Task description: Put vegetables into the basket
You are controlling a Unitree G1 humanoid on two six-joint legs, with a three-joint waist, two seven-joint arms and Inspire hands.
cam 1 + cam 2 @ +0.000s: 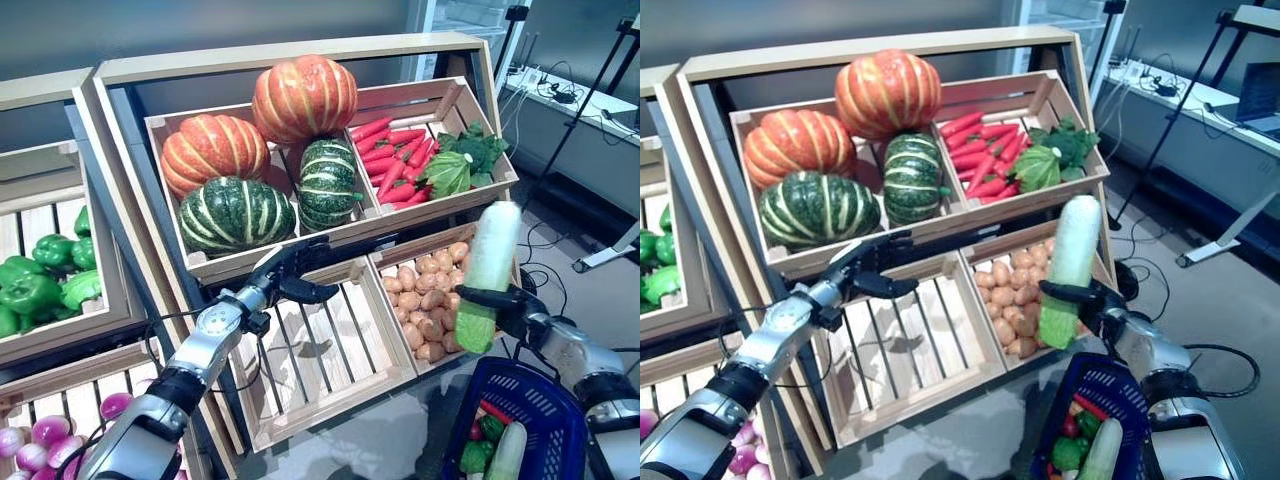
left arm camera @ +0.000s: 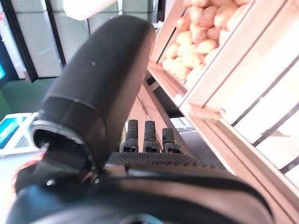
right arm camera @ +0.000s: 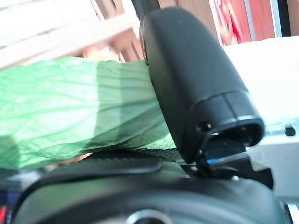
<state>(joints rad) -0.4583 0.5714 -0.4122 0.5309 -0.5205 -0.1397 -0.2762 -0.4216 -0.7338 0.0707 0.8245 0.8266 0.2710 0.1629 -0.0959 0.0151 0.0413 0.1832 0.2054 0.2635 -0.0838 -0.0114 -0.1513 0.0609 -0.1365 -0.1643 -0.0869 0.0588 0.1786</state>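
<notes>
Wooden crates [image 1: 330,360] fill the sloped shelf, potatoes [image 1: 430,300] at 3 o'clock. Right hand [image 1: 500,305] is curled round an upright Chinese cabbage, gripped low on its green end; blue basket [image 1: 540,395] sits at 5 o'clock beneath. Top-heavy, the cabbage may tip or strike the crate edge. Left hand [image 1: 290,272] hovers with relaxed fingers over the bare crate; free room lies rightward.
</notes>
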